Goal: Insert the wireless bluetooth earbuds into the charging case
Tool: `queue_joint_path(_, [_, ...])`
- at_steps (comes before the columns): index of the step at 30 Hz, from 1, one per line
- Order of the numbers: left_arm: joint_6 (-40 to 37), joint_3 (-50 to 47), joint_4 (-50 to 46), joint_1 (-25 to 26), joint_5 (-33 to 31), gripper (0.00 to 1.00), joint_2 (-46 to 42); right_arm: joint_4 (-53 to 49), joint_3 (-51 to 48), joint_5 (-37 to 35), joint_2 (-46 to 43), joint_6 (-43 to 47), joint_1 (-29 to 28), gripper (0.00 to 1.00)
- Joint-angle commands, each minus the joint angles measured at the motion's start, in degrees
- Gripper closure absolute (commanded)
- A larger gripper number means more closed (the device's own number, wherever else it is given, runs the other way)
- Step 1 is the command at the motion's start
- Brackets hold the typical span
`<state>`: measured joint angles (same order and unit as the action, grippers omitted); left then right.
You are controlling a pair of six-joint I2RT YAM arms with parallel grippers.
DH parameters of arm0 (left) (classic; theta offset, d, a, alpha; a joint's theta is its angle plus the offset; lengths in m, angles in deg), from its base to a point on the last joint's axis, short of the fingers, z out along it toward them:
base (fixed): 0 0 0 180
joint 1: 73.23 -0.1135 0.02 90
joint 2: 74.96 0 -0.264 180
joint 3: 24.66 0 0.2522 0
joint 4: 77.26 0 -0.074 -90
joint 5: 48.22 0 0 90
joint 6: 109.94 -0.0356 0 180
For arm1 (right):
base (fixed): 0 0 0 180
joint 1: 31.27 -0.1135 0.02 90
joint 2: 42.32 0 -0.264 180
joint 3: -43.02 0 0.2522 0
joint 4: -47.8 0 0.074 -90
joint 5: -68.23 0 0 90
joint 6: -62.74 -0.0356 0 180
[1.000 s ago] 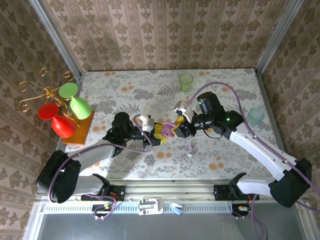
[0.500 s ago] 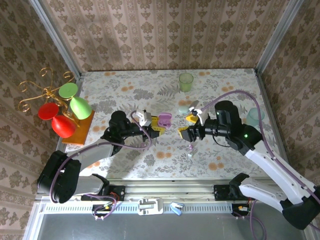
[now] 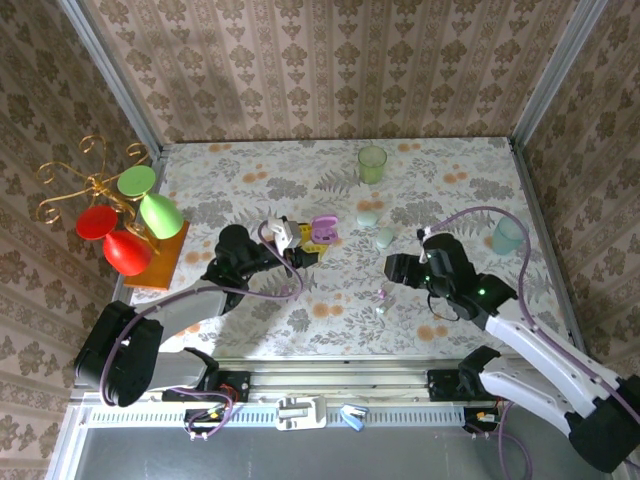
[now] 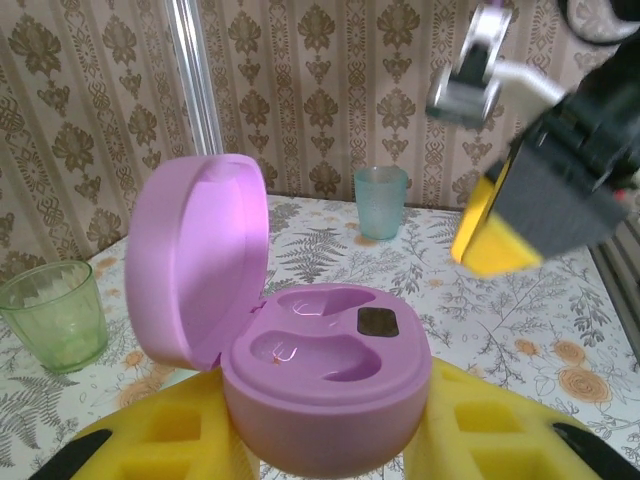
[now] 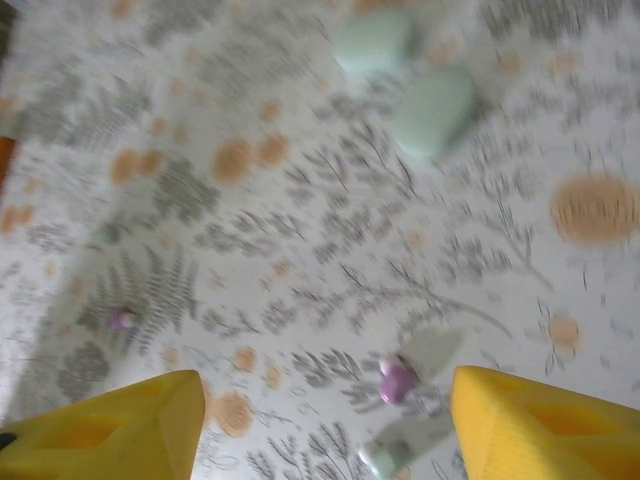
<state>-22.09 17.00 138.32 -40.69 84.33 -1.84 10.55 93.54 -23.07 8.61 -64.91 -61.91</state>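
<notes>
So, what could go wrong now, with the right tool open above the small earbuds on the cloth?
1. The purple earbud lies close beside a mint earbud; the open right tool might catch both or flick one away.
2. The left tool grips the open charging case by its rounded base; pressing a bud in could tilt it or make it slip.

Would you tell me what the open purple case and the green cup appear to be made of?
The purple case looks like smooth moulded plastic, satin, with soft highlights on its lid. The green cup seems to be translucent plastic or glass, as light passes through its wall.
</notes>
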Motion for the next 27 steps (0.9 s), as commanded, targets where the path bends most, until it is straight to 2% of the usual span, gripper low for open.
queue_joint_path(1, [0.0, -1.2, 2.6, -0.4, -0.3, 0.77, -1.8, 1.1, -2.1, 0.1, 4.9, -8.0, 0.1, 0.38])
queue_joint_path(12, [-0.4, -1.8, 0.2, -0.4, -0.5, 0.77, -4.0, 10.5, -3.8, 6.8, 21.6, -11.0, -0.3, 0.5])
queue_joint_path(27, [-0.2, -1.9, 0.3, -0.3, -0.2, 0.77, -4.0, 15.9, -5.2, 9.2, 28.1, -14.2, -4.3, 0.55])
